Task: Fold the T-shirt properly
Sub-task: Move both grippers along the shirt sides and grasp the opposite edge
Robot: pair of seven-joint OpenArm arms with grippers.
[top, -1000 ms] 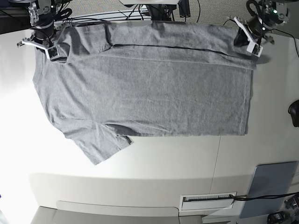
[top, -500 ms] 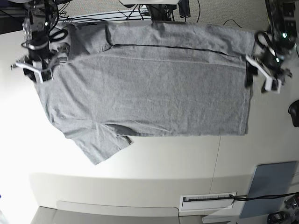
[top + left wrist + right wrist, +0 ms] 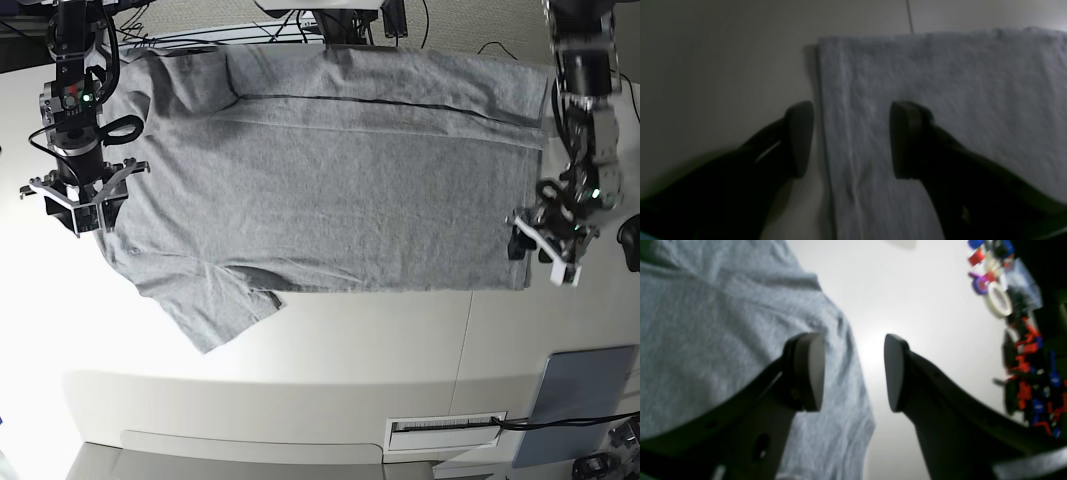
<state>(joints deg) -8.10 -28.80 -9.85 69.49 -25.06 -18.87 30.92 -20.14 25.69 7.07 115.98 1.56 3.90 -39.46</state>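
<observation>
The heather-grey T-shirt (image 3: 330, 190) lies flat on the white table (image 3: 300, 350), plain side up. A strip along its far edge is folded over, and one sleeve (image 3: 215, 305) sticks out toward the near side. My left gripper (image 3: 540, 252) is open at the shirt's near right hem corner. In the left wrist view the left gripper (image 3: 851, 140) straddles the hem edge (image 3: 826, 133), one finger over the table and one over the cloth. My right gripper (image 3: 77, 205) is open at the shirt's left edge. In the right wrist view the right gripper (image 3: 853, 373) straddles that edge of the shirt (image 3: 723, 340).
A grey-blue pad (image 3: 585, 400) lies at the near right, with a white slotted panel (image 3: 445, 432) beside it. A black object (image 3: 630, 245) sits at the right edge. Cables (image 3: 300, 25) run along the back. A tape roll (image 3: 1000, 300) and small coloured parts lie beyond the right gripper.
Both grippers have left the shirt's far corners and moved toward the near side along its left and right edges. The folded far strip stays in place.
</observation>
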